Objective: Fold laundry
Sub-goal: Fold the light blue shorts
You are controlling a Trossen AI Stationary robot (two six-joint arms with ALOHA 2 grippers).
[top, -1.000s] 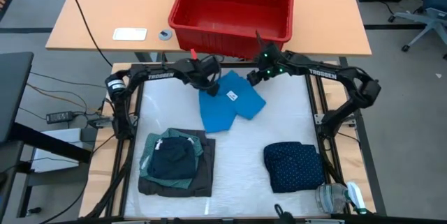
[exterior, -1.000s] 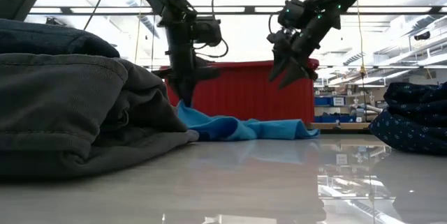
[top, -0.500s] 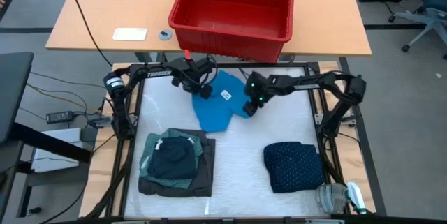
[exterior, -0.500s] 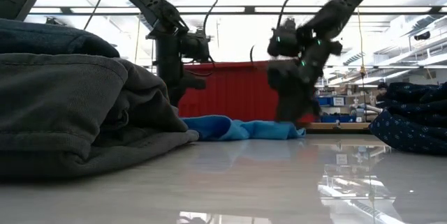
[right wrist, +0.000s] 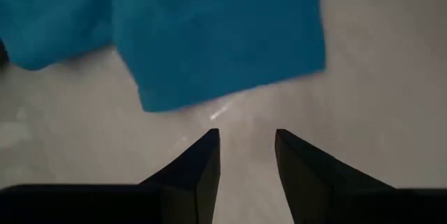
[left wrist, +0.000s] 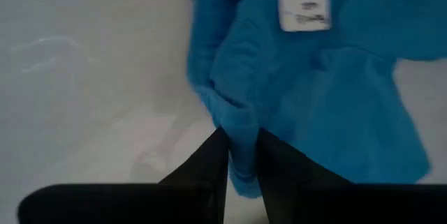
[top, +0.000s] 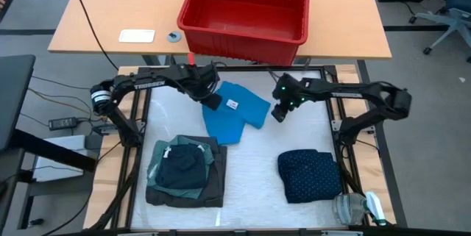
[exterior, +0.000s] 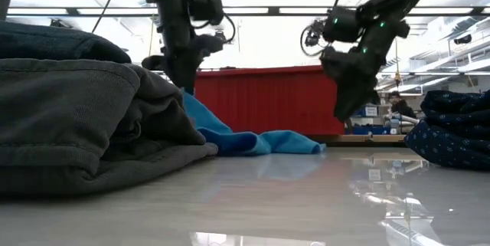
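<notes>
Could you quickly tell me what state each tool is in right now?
Left tool: shut on the bright blue soft cloth garment.
Right tool: open, holding nothing.

2 dark arms are seen, each built of black tubular links and bulky joint housings. White "TROSSEN" lettering is printed along the left arm [top: 143, 84], and a silver ring is fitted at its base joint. Green indicator lights are lit on the wrist of the right arm [top: 346, 91]. Thin black cables are looped beside both wrists. Each gripper is finished with 2 flat, tapered black fingers [right wrist: 202, 165], matte and unmarked.
</notes>
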